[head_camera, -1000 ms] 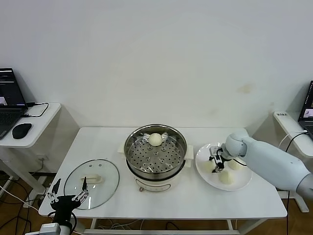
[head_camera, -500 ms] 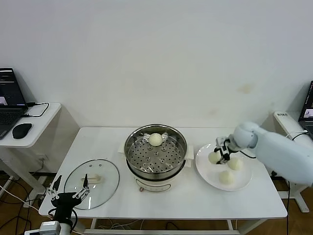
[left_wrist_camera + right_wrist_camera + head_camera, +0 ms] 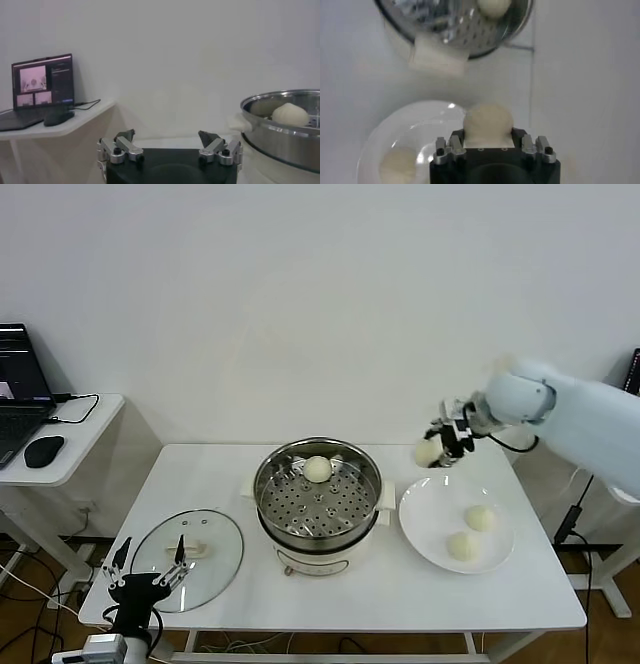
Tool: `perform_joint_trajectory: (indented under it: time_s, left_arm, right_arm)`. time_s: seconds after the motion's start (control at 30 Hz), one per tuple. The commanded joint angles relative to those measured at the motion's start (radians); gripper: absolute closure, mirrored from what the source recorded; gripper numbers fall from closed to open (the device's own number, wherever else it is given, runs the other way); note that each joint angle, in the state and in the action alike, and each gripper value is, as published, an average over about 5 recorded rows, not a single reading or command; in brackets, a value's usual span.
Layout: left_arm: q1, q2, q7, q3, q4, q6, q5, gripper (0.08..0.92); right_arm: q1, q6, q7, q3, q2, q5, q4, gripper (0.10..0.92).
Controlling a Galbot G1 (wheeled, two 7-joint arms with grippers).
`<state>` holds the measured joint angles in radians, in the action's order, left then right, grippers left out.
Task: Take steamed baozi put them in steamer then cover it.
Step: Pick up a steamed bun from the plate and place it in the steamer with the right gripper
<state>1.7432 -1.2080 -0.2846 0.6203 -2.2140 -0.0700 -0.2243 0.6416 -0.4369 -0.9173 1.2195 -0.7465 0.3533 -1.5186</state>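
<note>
Right pincer (image 3: 447, 446) is raised above the far edge of the white plate (image 3: 425, 529), clenched on one steamed baozi (image 3: 428, 452) — the right wrist view shows that bun (image 3: 488, 120) seated between the two fingers. Two more baozi (image 3: 480, 518) (image 3: 460, 546) lie on the plate, near each other. A fourth (image 3: 318, 469) sits on the perforated floor of the steamer (image 3: 271, 494), toward its far side. The steamer stands mid-tabletop (image 3: 400, 594), just left of the plate. The glass cover (image 3: 150, 554) lies flat on the tabletop, left of the steamer, handle up. Left pincer (image 3: 148, 579) is parked high above the tabletop's near-left edge — fingers spread, grasping nothing.
</note>
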Motion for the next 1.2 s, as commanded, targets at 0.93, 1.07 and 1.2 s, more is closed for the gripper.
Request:
perform_joint_trajectory:
  time_s: [0.93,1.07,1.2]
  left_arm:
    - [-0.015,-0.014,0.002,0.041,-0.008,0.0,-0.012,0.177]
    - [-0.014,-0.016,0.002,0.04,-0.004,0.001,-0.012,0.177]
    - [-0.014,-0.016,0.002,0.042,-0.001,0.002,-0.012,0.177]
  right_arm:
    - [-0.228,-0.254,0.189,0.026,-0.648,0.227,0.34,0.431]
    - [-0.238,-0.256,0.19,0.027,-0.649,0.22,0.343,0.431]
    - [-0.246,-0.252,0.197,0.022,-0.65,0.213,0.352,0.431]
